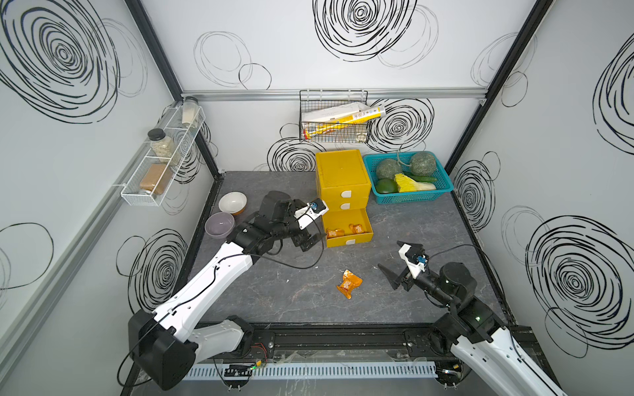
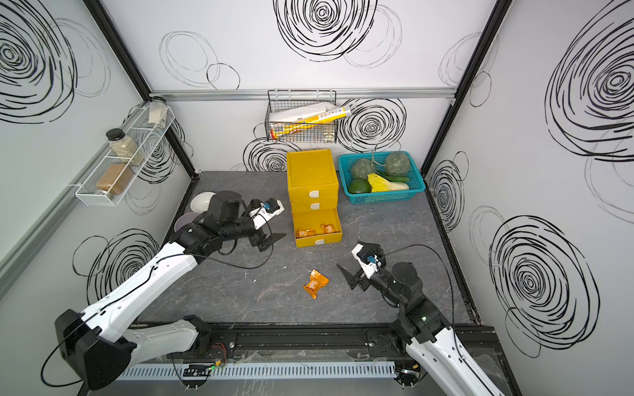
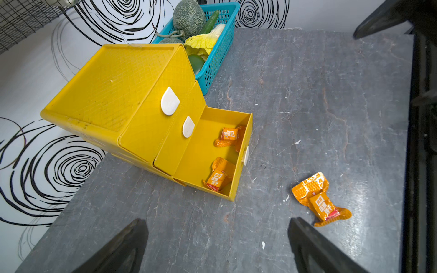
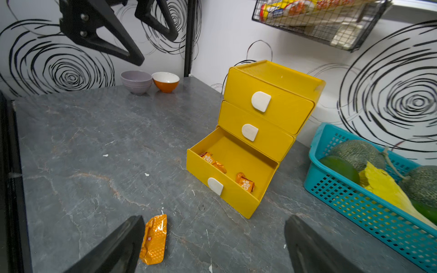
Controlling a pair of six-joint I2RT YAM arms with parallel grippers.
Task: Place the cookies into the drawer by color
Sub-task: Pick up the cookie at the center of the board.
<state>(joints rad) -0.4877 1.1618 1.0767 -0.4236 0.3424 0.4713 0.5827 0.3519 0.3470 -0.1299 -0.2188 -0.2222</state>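
Left gripper [image 1: 308, 241], at 9 o'clock of the open bottom drawer [image 1: 363, 237], has its jaws spread wide and holds nothing. Right gripper [image 1: 388, 254], jaws likewise spread and empty, hangs at 2 o'clock of the loose orange cookie [image 1: 349, 284] on the table [image 1: 274, 295]. Two orange cookies [image 1: 335, 233] lie inside that drawer.

Three crinkly orange foil packets [image 1: 349, 284], one bright-yellow plastic cabinet [image 1: 341, 171] of three drawers, two round bowls [image 1: 232, 202], one teal slatted plastic basket [image 1: 410, 198], two netted green melons [image 1: 423, 164]
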